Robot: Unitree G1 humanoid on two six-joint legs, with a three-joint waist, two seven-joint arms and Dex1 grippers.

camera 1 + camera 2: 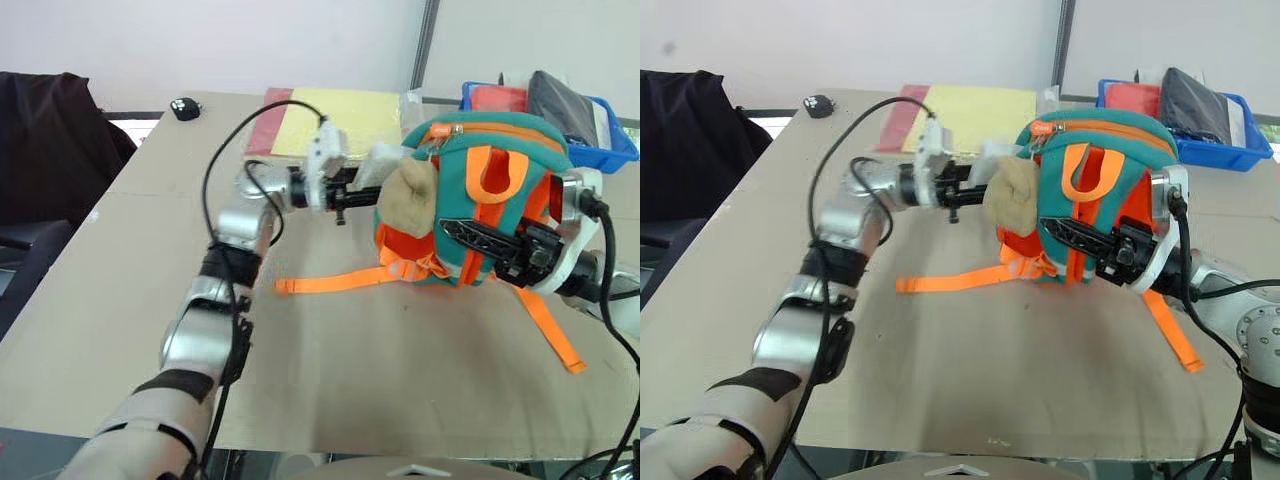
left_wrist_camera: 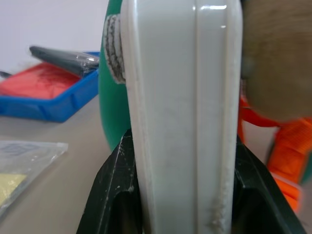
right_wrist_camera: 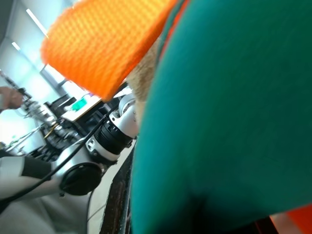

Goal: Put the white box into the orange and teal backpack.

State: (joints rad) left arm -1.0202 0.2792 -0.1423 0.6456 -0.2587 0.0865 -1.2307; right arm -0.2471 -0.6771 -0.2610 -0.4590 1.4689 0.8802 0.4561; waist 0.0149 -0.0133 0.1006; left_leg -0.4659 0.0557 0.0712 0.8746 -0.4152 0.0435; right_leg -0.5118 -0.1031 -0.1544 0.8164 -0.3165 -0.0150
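Rigid white plastic box (image 2: pixel 183 117), clamped edgewise in the left gripper (image 2: pixel 183 195), looked light; right gripper (image 1: pixel 480 245) pinched the soft orange-and-teal fabric backpack (image 1: pixel 500 160).

The tan table (image 1: pixel 400 360) bears a yellow sheet (image 1: pixel 335 118) and blue bin (image 1: pixel 610 150).
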